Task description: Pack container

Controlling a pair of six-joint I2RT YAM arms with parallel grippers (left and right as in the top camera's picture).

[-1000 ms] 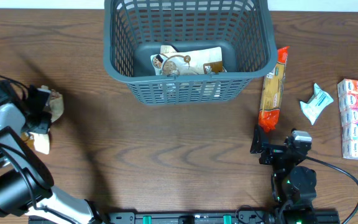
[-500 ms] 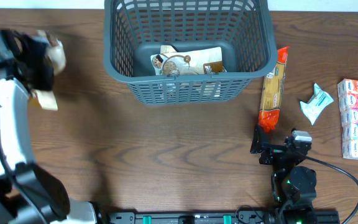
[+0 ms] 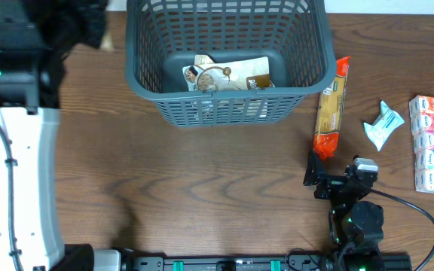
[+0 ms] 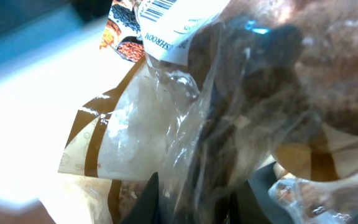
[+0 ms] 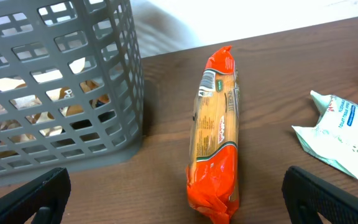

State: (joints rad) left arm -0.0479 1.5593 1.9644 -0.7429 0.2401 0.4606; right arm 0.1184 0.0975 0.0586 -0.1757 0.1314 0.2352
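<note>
- The container (image 3: pixel 145 83), a large dark grey basket with lattice sides, stands upright at the far side of the bench (image 3: pixel 202 188), about mid-width in the overhead view.
- A flat white-and-brown packet (image 3: pixel 228 74) lies on the container's solid bottom. Whether it is one piece or several I cannot tell.
- The left arm reaches to the far left corner of the bench, outside the container and beside its left wall.
- The left fingers (image 4: pixel 151 199) are clenched on a clear packet (image 4: pixel 166 130) of crumpled plastic with brown contents and a white barcode label at its top edge. The packet fills the left wrist view.
- From overhead, only a tan scrap of that clear packet shows, just left of the container's rim. How high it hangs above the bench cannot be told.
- The right fingers (image 5: pixel 27 196) are spread wide with nothing between them. They sit low at the near side of the bench and face the container's right corner.
- A long pasta packet (image 3: pixel 331 109) with orange ends lies flat just right of the container. It is close to the wall but apart from it, and its near end points toward the right fingers.
- A small white-and-teal wipes packet (image 3: pixel 383 124) lies to the right of the pasta packet, apart from it.
- A tissue pack (image 3: pixel 432 143) printed in pink and blue lies at the right edge of the bench, beyond the wipes packet.
</note>
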